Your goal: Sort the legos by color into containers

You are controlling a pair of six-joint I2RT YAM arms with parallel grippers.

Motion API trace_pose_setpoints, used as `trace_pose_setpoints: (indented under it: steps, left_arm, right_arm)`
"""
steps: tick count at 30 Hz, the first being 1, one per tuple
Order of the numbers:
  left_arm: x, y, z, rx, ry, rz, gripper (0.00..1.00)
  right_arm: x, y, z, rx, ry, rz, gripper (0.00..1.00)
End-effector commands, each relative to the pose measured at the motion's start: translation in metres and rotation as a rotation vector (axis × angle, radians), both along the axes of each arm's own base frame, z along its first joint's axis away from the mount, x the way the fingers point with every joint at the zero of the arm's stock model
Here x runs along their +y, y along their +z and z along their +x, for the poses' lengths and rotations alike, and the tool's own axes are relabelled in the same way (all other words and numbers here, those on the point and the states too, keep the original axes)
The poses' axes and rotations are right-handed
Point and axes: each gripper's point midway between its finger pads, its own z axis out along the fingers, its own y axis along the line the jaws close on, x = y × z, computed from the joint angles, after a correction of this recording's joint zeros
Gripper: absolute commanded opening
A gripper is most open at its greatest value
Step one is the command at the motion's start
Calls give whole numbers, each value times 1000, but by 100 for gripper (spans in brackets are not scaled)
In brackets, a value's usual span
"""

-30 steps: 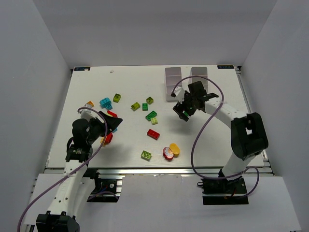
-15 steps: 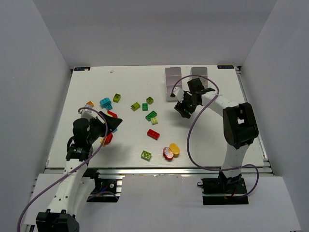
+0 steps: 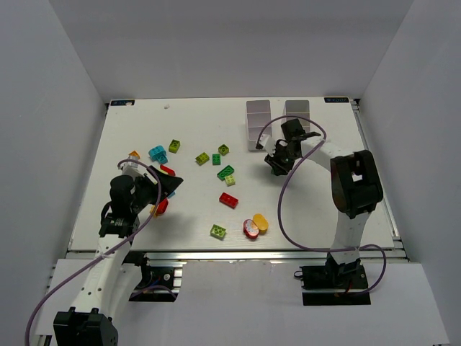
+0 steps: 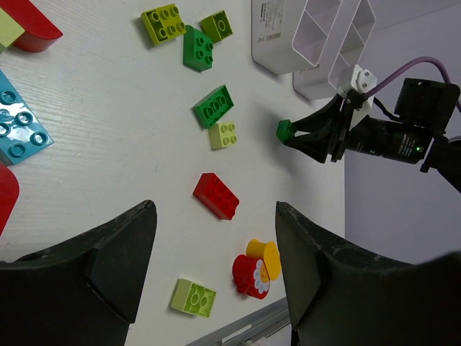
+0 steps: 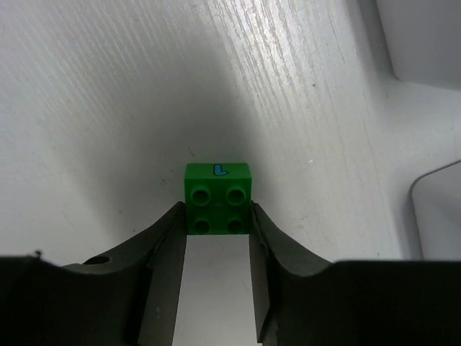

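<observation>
Our right gripper (image 5: 217, 216) clamps a small green four-stud brick (image 5: 217, 198) with a blue mark on its side; our left gripper (image 4: 215, 213) has its fingers apart.

Top view: bright, even light from overhead, bounced by the white walls (image 3: 43, 144). I read the bench (image 3: 187, 223) as near washed out, no hard glare, with soft-edged, short shadows on it. Right wrist: a broad soft shadow pools round the green brick (image 5: 218, 198). Bench grain sharp, right fingers (image 5: 162, 281) dark and slightly soft up close, bin (image 5: 425, 36) bright with little detail. Left wrist: left fingers (image 4: 94, 267) nearly black, underexposed; bricks beyond crisp.
</observation>
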Motion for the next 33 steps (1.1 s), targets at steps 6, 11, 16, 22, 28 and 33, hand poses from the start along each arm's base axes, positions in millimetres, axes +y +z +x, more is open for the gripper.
trace_pose_setpoints:
  steps: [6,11,16,22,28,33]
  left_arm:
    - [1,5,1,-28,1,6,76]
    - [0,5,3,-29,-3,0,76]
    - [-1,6,4,-32,-6,-1,76]
    - [-1,5,4,-33,-6,-11,76]
    - [-2,2,4,-25,-7,-11,76]
    - [-2,0,7,-23,-11,-10,76]
  right_arm:
    - [25,94,4,-155,109,203,13]
    - [32,173,37,-292,-49,381,1]
    - [-5,226,97,-420,-414,484,0]
    - [-50,223,154,-413,-811,497,0]
    - [-63,214,186,-428,-908,505,0]
    - [-66,206,202,-429,-917,505,0]
